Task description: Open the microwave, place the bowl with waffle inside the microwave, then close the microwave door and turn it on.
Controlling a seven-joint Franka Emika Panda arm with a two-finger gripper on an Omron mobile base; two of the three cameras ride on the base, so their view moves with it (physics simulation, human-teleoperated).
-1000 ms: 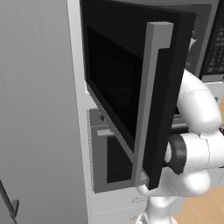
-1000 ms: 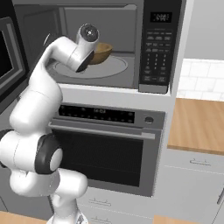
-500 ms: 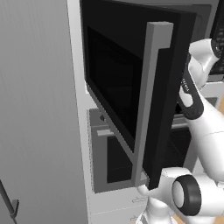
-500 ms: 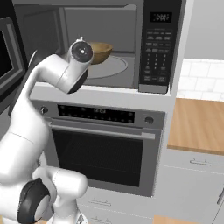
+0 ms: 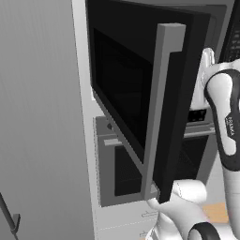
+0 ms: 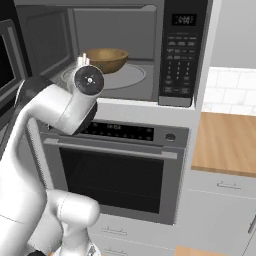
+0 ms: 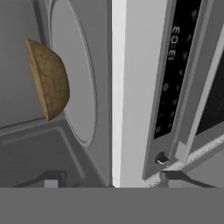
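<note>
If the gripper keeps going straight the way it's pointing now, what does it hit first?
Probably the front edge of the microwave floor, the pale strip centered ahead of the gripper. The bowl sits off to one side of that line, on the round plate. Depth is unclear.

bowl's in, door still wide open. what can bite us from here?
1. The microwave door stands wide open, and the arm is beside its inner face; swinging round to its handle may clip the door edge.
2. The bowl sits on the turntable's left part; a hard door slam might shift it.
</note>
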